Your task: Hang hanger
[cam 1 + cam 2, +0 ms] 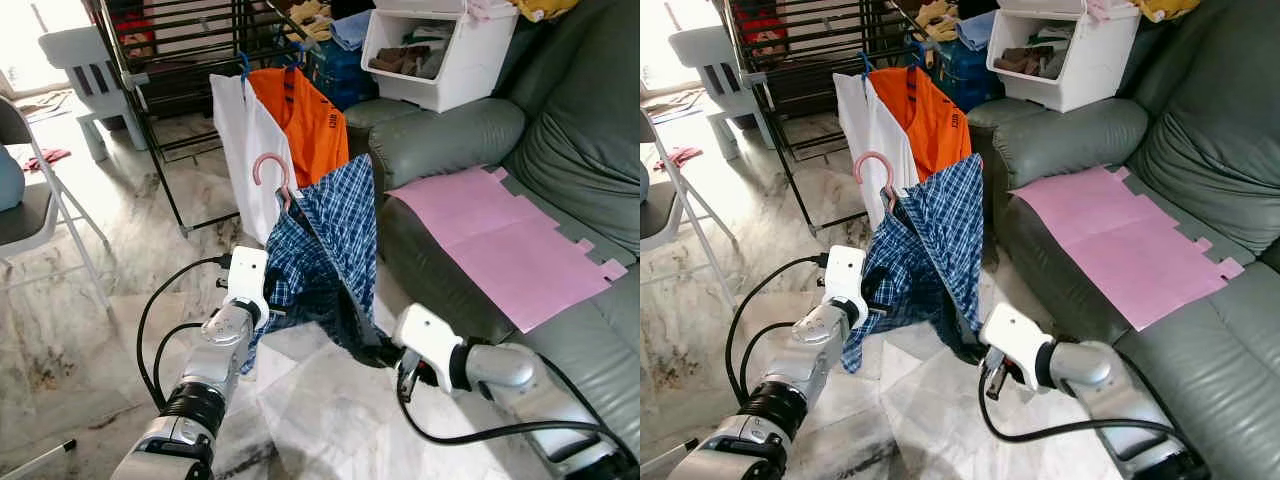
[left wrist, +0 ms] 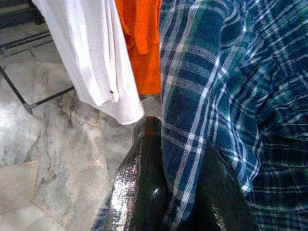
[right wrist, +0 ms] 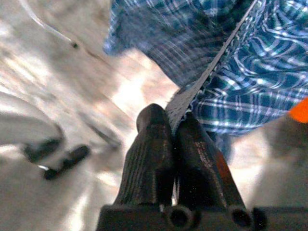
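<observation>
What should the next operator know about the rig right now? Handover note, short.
Left gripper: shut on the plaid shirt, at its left side.
Right gripper: shut on the shirt's lower edge.
The shirt is on a pink hanger, held up between both arms in front of the drying rack.
Done: shirt on hanger, lifted. An orange shirt and a white shirt already hang on the rack.
Left: hook the pink hanger on the rack, release.

- Marble floor (image 1: 150, 230) fills the left and lower frame; a folding chair (image 1: 40, 200) stands at far left.
- Grey sofa (image 1: 450, 140) at right carries a pink sheet (image 1: 500, 240).
</observation>
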Robot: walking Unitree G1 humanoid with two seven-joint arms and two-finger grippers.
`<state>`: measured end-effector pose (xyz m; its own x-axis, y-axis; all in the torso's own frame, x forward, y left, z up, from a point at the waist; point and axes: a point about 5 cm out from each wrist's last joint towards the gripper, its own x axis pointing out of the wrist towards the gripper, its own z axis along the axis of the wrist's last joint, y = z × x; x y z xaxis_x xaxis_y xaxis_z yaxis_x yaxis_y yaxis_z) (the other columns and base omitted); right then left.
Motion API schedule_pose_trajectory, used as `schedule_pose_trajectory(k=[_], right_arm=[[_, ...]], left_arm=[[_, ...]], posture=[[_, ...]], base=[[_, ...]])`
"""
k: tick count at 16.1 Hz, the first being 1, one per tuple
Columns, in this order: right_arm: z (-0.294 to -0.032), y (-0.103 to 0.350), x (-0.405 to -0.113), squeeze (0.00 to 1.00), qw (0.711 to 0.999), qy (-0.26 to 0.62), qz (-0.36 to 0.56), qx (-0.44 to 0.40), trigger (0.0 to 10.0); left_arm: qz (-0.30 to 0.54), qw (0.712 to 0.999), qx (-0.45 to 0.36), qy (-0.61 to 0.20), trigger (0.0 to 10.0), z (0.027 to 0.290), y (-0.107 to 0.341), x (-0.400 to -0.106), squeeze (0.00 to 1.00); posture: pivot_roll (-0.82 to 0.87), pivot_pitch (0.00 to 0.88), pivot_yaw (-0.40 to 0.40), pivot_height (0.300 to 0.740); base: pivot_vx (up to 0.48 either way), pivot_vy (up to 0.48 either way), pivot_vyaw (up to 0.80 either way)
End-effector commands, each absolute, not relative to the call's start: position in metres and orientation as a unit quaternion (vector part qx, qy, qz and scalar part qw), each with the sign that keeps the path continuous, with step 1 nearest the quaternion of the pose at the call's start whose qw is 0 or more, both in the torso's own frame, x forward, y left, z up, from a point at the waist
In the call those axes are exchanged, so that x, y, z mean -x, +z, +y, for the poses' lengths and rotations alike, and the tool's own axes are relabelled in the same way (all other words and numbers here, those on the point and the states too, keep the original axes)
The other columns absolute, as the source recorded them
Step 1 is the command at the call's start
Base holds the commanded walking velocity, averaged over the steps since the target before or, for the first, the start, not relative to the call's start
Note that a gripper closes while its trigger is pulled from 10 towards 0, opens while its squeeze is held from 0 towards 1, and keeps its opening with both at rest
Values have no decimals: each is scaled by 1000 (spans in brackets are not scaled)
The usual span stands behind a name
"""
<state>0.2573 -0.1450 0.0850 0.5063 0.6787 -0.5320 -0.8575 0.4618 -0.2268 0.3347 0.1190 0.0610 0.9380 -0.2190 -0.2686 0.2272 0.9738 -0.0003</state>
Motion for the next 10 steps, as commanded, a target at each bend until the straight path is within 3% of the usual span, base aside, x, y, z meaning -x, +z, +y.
schedule_pose_trajectory(k=[1, 2, 3, 5, 8, 10], right_arm=[[-149, 83, -263, 0, 841, 436, 181, 265, 10000], [-152, 89, -271, 0, 861, 403, 159, 266, 10000], [-155, 96, -278, 1000, 881, 376, 138, 251, 10000], [-163, 109, -291, 1000, 907, 319, 94, 257, 10000], [-172, 119, -296, 1000, 907, 306, 73, 281, 10000], [-173, 132, -294, 1000, 895, 339, 46, 286, 10000]], left_arm=[[102, 990, -11, -94, 0, 126, 78, -345, 0], [98, 991, -15, -95, 0, 127, 79, -345, 0], [96, 991, -15, -96, 0, 128, 80, -345, 0], [71, 990, -40, -114, 0, 133, 85, -345, 0], [40, 981, -83, -172, 0, 140, 92, -343, 0], [25, 979, -111, -168, 0, 163, 95, -340, 0]], posture=[[-155, 0, 33, 740], [-155, 0, 33, 740], [-155, 0, 36, 740], [-155, 0, 36, 740], [-156, 0, 38, 740], [-161, 0, 43, 740]], base=[[0, 0, 0], [0, 0, 0], [0, 0, 0], [0, 0, 0], [0, 0, 0], [0, 0, 0]])
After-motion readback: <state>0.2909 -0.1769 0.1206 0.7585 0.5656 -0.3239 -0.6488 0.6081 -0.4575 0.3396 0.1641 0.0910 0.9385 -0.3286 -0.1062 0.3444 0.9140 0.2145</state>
